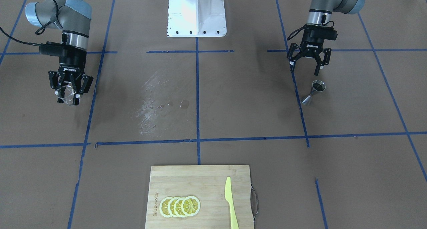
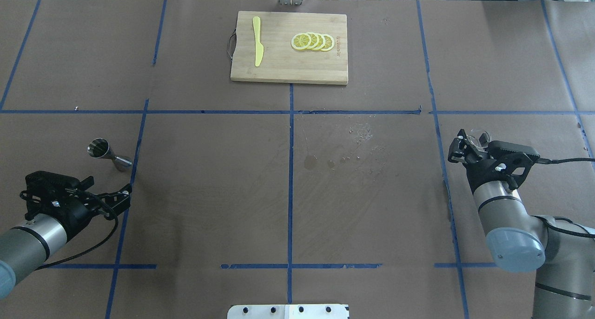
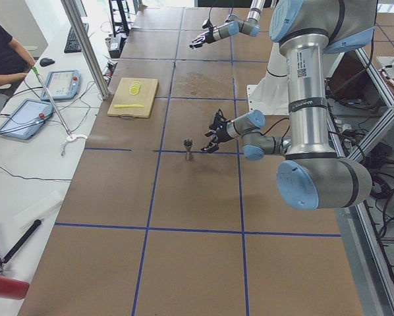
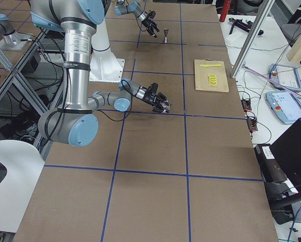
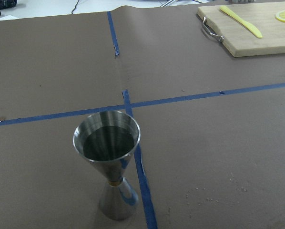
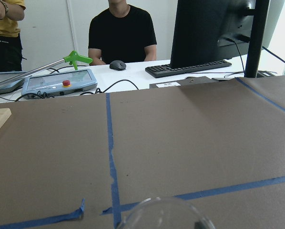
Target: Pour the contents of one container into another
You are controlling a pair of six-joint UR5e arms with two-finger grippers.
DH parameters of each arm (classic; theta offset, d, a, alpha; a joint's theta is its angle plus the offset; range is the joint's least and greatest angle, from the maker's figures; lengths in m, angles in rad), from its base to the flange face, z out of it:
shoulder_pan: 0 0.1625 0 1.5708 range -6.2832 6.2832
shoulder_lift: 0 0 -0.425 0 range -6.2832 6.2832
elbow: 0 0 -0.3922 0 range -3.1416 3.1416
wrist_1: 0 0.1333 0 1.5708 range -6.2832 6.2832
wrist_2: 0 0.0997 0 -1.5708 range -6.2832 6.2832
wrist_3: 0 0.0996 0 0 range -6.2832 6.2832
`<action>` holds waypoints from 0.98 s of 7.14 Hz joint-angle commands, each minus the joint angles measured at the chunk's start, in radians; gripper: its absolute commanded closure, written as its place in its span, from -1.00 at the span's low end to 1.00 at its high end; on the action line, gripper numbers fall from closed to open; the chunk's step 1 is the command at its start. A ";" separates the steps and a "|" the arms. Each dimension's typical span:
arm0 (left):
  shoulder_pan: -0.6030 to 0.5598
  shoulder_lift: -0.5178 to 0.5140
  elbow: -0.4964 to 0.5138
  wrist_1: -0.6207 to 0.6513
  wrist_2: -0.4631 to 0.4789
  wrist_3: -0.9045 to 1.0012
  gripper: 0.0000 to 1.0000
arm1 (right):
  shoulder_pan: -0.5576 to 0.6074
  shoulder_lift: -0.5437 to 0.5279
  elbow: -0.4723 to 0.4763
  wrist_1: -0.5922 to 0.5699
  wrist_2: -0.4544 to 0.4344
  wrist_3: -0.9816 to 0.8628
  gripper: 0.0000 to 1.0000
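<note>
The steel jigger [image 1: 313, 92] stands upright on the brown table near a blue tape line, and its upper cone looks dark inside [image 5: 108, 143]. My left gripper [image 1: 306, 68] hangs open just behind the jigger, on the robot's side, not touching it. The clear glass cup [image 1: 68, 96] is held off the table at the other end, with my right gripper [image 1: 68, 98] shut on it. Only the cup's rim [image 6: 164, 214] shows at the bottom of the right wrist view. In the overhead view the jigger [image 2: 107, 152] is at the left and the cup [image 2: 479, 136] at the right.
A wooden cutting board [image 1: 200, 175] with lemon slices [image 1: 180, 206] and a yellow knife [image 1: 231, 202] lies at the table's far middle edge. A wet patch [image 1: 156, 102] marks the table's centre. The white robot base [image 1: 196, 12] stands between the arms.
</note>
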 commanded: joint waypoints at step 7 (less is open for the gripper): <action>-0.116 0.048 -0.136 0.039 -0.238 0.105 -1.00 | -0.147 0.013 -0.171 0.154 -0.136 0.041 0.71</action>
